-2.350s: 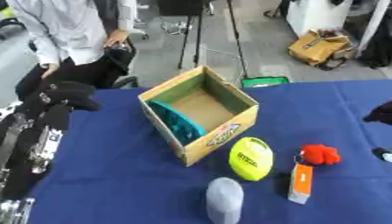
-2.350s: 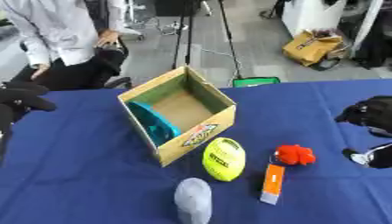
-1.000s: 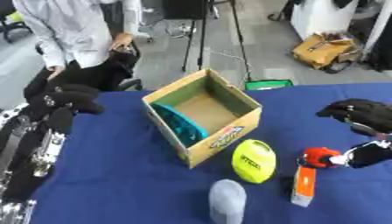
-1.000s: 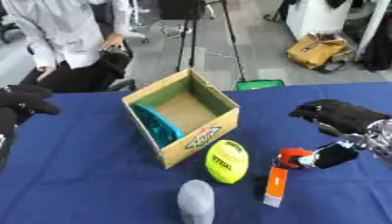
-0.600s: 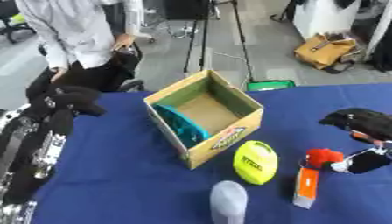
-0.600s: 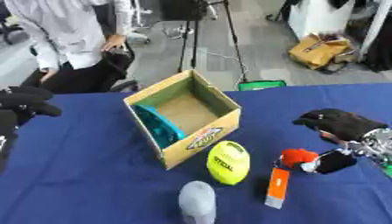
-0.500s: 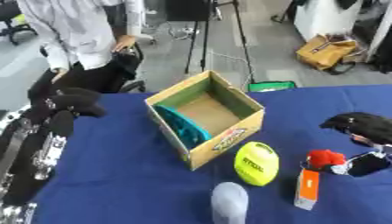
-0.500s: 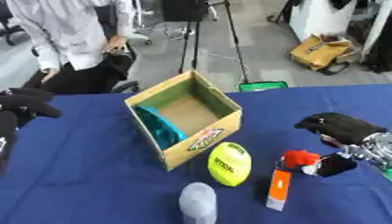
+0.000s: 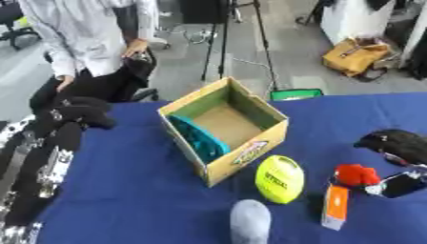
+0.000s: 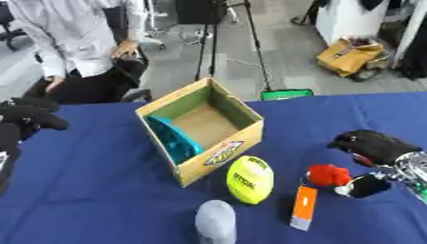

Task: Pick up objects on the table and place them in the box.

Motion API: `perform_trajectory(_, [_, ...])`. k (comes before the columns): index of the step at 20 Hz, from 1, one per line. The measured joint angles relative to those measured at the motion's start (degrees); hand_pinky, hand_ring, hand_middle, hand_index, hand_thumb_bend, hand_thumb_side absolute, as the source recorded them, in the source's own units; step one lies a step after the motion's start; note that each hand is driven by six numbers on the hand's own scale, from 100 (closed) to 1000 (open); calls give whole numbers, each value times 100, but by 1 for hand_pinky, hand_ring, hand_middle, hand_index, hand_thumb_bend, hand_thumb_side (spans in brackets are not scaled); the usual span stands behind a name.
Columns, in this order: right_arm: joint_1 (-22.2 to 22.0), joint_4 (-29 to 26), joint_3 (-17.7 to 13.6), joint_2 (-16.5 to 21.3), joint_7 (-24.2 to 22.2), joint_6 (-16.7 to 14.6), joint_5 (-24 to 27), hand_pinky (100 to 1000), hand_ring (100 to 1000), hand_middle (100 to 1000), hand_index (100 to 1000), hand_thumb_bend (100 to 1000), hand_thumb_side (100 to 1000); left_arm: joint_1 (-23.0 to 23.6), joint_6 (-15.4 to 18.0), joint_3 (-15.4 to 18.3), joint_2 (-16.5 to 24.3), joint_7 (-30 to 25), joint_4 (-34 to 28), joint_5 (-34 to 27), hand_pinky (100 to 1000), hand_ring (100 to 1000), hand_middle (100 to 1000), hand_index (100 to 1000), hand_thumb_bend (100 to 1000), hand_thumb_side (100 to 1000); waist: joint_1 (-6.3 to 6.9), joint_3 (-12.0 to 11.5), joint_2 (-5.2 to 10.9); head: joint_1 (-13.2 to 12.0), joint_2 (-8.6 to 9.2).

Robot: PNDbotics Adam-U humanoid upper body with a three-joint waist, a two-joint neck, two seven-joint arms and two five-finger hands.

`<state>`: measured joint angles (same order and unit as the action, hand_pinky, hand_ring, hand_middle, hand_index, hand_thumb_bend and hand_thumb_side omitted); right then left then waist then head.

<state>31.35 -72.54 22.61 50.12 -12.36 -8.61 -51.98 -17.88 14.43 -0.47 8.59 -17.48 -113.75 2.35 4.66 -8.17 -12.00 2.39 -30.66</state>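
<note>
Right hand hangs spread beside the red object, holding nothing, thumb low, which I read as lining up to pinch it; box sits near, left.

On the blue bench sit a tan box with a teal thing inside, a yellow ball, a grey lump, an orange pack and a red thing beside the black right fingers.
</note>
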Motion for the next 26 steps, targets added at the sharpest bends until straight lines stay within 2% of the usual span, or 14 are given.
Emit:
perform_trajectory(10, [43,32,-2,-1,-60,-85,-69,954,932,829,905,601,588,0,-13,-2,0,-28,0,-6,702,673,721,757,100,663,-9,0,-13,-22,1])
perform_trajectory(12, [45,32,-8,-1,-75,-95,-69,894,879,831,896,614,584,0,-14,-2,0,-30,0,-6,701,673,722,757,100,664,-15,-1,-20,-32,1])
perform_trajectory(16, [47,32,-35,-1,-89,-79,-69,883,850,825,886,621,581,0,-13,-2,0,-36,0,-6,700,673,722,757,100,664,-25,-3,-37,-52,0])
perform_trajectory(26, [114,77,-39,-3,-186,-38,-2,899,880,812,870,629,554,0,-21,-3,0,-51,0,-6,700,674,722,757,100,662,-49,-39,-58,-64,-4])
